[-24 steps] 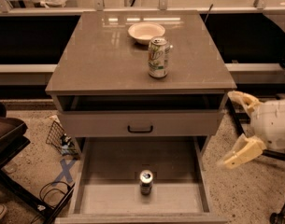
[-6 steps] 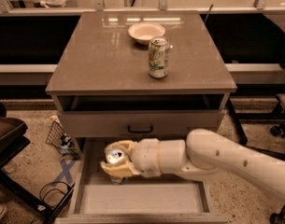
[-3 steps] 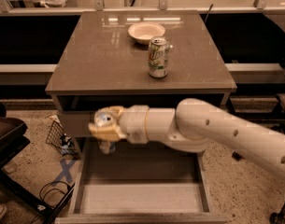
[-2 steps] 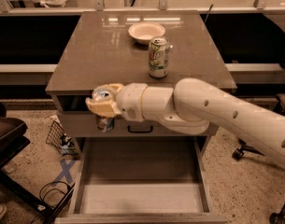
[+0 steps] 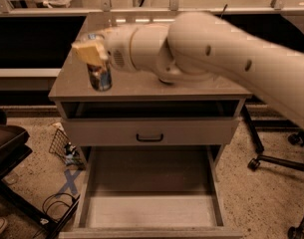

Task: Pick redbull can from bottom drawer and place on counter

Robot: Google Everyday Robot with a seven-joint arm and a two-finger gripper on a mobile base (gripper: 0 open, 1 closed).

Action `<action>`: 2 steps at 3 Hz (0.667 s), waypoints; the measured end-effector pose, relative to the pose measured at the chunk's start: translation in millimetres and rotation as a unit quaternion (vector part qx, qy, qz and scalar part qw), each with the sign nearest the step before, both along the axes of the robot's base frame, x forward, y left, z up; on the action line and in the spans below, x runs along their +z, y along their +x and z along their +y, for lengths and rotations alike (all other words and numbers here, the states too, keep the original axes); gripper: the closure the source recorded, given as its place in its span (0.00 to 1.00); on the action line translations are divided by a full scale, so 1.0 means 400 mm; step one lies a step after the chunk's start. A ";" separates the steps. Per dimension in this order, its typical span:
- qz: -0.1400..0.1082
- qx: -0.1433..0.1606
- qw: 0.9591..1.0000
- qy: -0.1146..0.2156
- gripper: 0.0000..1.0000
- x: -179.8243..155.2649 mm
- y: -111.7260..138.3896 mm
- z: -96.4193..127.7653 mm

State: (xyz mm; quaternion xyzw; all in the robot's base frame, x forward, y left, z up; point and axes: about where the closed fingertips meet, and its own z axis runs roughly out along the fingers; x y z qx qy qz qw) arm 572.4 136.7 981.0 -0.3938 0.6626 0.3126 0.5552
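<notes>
My gripper is shut on the redbull can, a slim blue-and-silver can. It holds the can upright over the front left part of the counter, with the can's base several centimetres above the glossy top. The big white arm reaches in from the right and covers most of the counter. The bottom drawer is pulled open below, and its flat floor is bare.
A shallower drawer with a black handle sits above the bottom drawer, slightly open. The soda can and plate are hidden behind the arm. A wire basket and cables lie on the floor at left. A chair base stands at right.
The gripper has lifted the redbull can out of the bottom drawer, up past the upper drawer front, to the front left of the counter. The drawer floor is now bare.
</notes>
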 end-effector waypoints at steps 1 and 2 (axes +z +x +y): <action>-0.023 -0.025 0.999 -0.006 1.00 0.136 0.065 0.016; -0.023 -0.058 0.998 -0.018 1.00 0.150 0.165 0.026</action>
